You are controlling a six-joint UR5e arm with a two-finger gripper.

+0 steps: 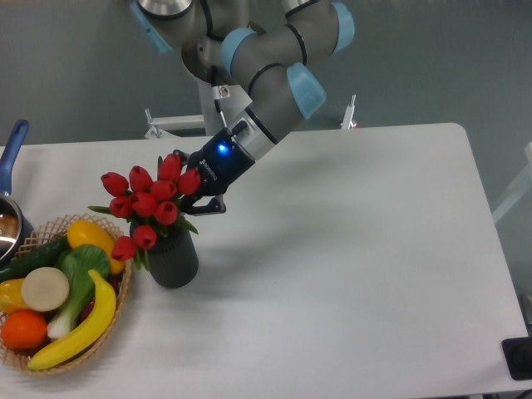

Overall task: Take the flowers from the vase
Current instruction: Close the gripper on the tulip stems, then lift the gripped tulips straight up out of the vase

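Observation:
The flowers (pixel 148 199), a bunch of red tulip buds with green leaves, stand in the dark grey vase (pixel 173 259) on the white table, left of centre. My gripper (pixel 194 183) reaches in from the upper right and is at the right side of the bunch. One dark finger (pixel 177 157) shows above the buds and the other finger (pixel 211 205) below them, with the rightmost buds between them. The jaws look spread apart. The stems are still down in the vase.
A wicker basket (pixel 49 231) with a banana, orange, pepper and other vegetables sits just left of the vase, nearly touching it. A pot with a blue handle (pixel 15 148) is at the left edge. The table (pixel 357 249) stretches to the right.

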